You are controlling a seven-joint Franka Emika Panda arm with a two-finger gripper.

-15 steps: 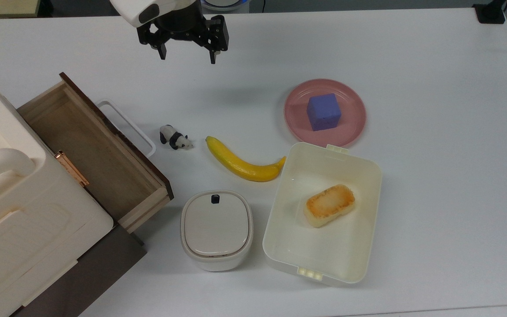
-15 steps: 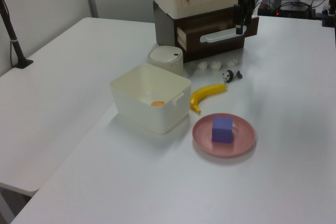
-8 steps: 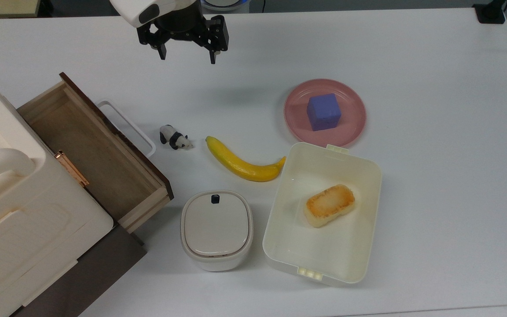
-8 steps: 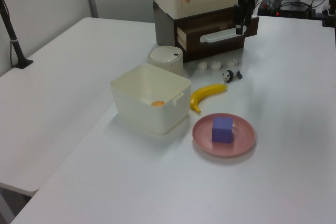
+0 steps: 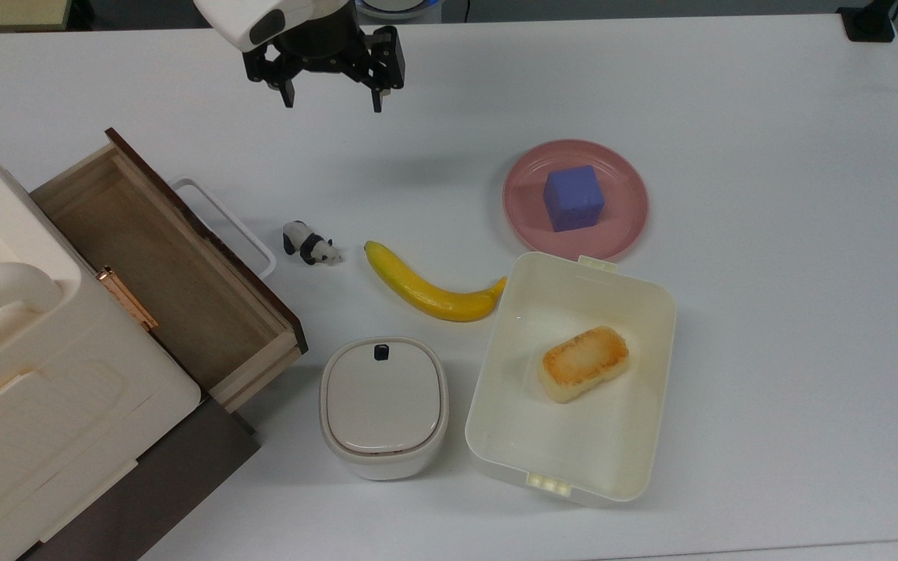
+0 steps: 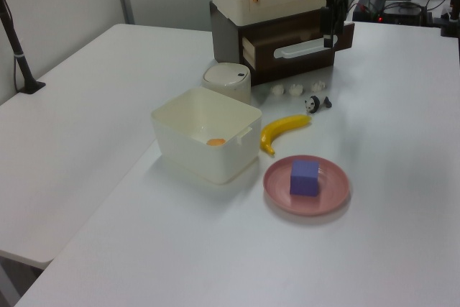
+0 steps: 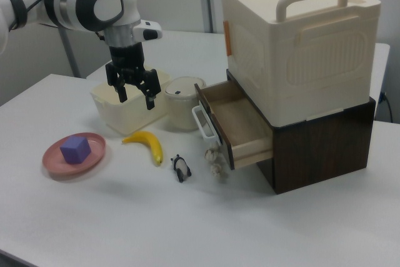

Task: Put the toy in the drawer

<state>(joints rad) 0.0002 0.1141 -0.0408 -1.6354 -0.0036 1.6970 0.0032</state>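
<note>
Jaws apart; toy [image 5: 311, 243] head toward banana [image 5: 429, 289]

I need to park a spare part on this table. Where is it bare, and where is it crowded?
Bare: the table on the top view's right, beyond the pink plate and tub. Crowded: the strip from drawer past panda toy, banana and lidded pot.

toy [image 5: 311, 243]: on the table [image 5: 768, 156], between the drawer [image 5: 160, 265] at the top view's left and the banana [image 5: 427, 285] at the top view's middle
cube [image 5: 572, 197]: on the plate [image 5: 628, 222]
bread [image 5: 583, 363]: in the tub [image 5: 655, 327]
lidded pot [image 5: 383, 405]: just beside the tub, at the top view's left
gripper [image 5: 332, 95]: above the table, well apart from the toy
</note>
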